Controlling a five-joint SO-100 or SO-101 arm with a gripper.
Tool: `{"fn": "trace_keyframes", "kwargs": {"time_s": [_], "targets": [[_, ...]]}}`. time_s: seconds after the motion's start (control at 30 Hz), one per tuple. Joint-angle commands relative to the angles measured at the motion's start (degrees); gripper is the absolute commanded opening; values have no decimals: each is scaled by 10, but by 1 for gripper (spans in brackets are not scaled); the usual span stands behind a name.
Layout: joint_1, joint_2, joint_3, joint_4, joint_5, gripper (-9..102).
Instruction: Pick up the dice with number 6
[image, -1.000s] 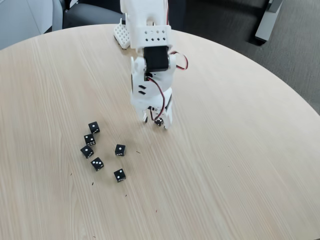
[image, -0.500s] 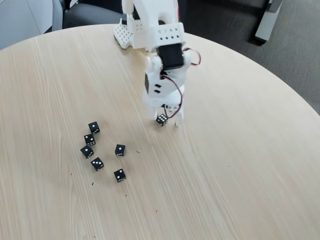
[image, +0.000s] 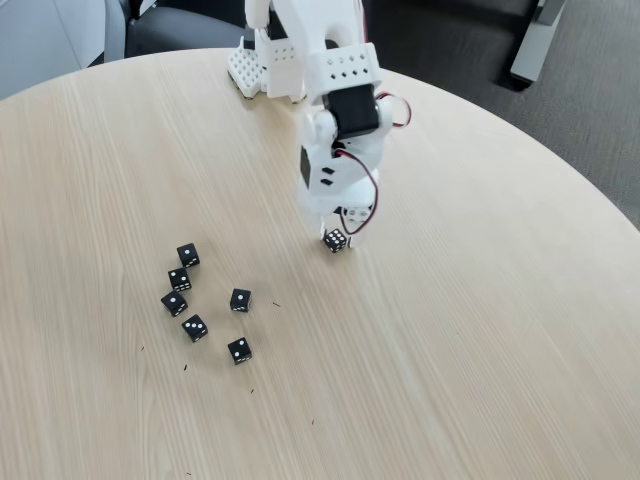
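In the fixed view the white arm reaches down near the middle of the round wooden table (image: 470, 330). Its gripper (image: 338, 236) points downward and is shut on the dice with number 6 (image: 336, 240), a tiny black cube whose visible faces are crowded with white pips. The die sits between the white fingertips just at the table surface; I cannot tell whether it touches the wood. The fingers hide part of the cube.
Several other black dice with few pips lie in a loose cluster to the left, such as one die (image: 188, 255) and another (image: 239, 349). The arm's white base (image: 247, 66) stands at the table's far edge. Dark floor lies beyond the rim.
The gripper has shifted to the right across the table, carrying the many-pip die with it. The cluster of dice on the left has not moved.
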Motion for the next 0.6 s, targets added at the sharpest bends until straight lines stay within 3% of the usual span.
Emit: {"fn": "trace_keyframes", "kwargs": {"time_s": [0.0, 0.33, 0.57], "targets": [[-7, 0, -6, 4, -1, 11], [-3, 0, -6, 4, -6, 0], [-4, 1, -6, 4, -8, 0]]}}
